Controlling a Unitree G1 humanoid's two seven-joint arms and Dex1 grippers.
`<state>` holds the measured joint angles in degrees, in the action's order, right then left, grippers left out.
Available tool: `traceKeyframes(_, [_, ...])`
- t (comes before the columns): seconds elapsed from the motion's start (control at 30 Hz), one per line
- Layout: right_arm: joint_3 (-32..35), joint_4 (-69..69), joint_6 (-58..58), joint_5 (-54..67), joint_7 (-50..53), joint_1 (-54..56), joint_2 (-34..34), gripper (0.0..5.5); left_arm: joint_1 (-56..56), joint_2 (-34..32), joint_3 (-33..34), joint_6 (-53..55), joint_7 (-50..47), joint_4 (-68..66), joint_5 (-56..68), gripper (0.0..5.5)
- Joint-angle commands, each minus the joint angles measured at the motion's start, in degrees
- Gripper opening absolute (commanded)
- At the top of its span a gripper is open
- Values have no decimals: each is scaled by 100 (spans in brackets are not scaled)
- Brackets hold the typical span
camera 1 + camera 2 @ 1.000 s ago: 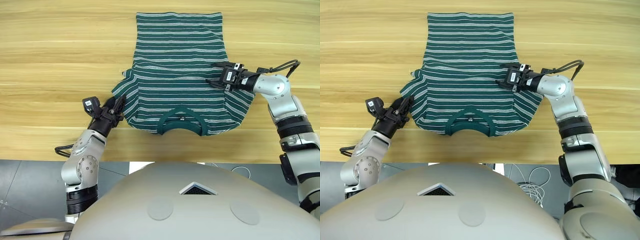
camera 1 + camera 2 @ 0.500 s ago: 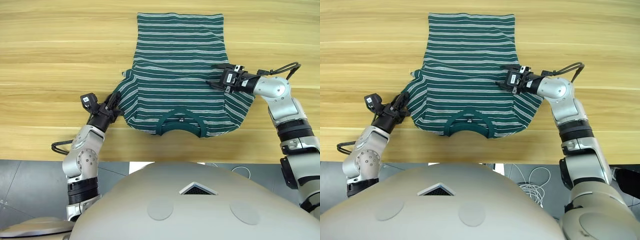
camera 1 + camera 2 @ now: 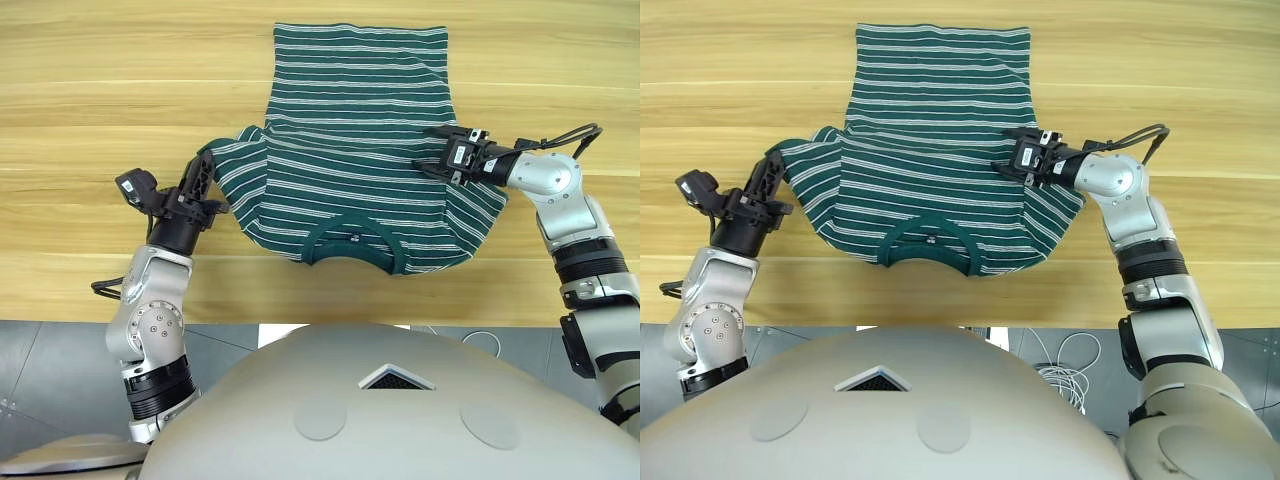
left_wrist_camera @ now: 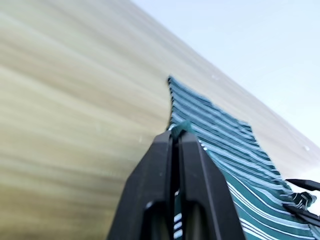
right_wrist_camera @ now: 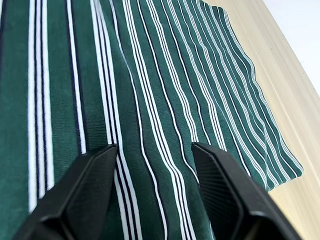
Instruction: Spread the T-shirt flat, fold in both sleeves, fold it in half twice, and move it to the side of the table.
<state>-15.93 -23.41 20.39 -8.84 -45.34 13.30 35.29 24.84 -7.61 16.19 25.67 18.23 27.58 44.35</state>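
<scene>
A green T-shirt [image 3: 350, 100] with white stripes lies on the wooden table [image 3: 100, 80], collar [image 3: 348, 235] toward me. Its left sleeve [image 3: 232, 160] is drawn out sideways and lifted a little. My left gripper [image 3: 200, 176] is shut on the tip of that sleeve; in the left wrist view the closed fingers [image 4: 167, 165] pinch the green cloth. My right gripper [image 3: 428, 148] is open and sits over the shirt's right side, where the sleeve lies spread outward. In the right wrist view its fingers [image 5: 80, 200] stand apart just above the striped fabric [image 5: 150, 75].
Bare wood stretches to the left [image 3: 80, 150] and right [image 3: 560, 80] of the shirt and beyond its hem. The table's front edge [image 3: 60, 322] runs close below the collar, with grey floor and cables [image 3: 480, 342] past it.
My left gripper has closed on the tip of the left sleeve and lifted it. The collar has slid slightly left. The right arm has kept still.
</scene>
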Motion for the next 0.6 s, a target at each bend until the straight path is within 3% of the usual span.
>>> traceKeyframes(0.03, [-16, -19, -95, -70, 5, -85, -3, 281, 245, -159, -641, -153, 209, 212, -595, 3])
traceKeyframes(0.2, [-70, 101, -80, -145, 38, -114, 13, 281, 529, -636, -1854, -535, 343, 155, -2077, 3])
traceKeyframes(0.43, [-157, 250, -49, -241, 122, -171, -35, 281, 445, -868, -2655, -1119, 324, 487, -3238, 3])
traceKeyframes(0.6, [-203, 327, -51, -277, 123, -149, -55, 281, 542, -855, -3185, -1273, 335, -249, -3586, 3])
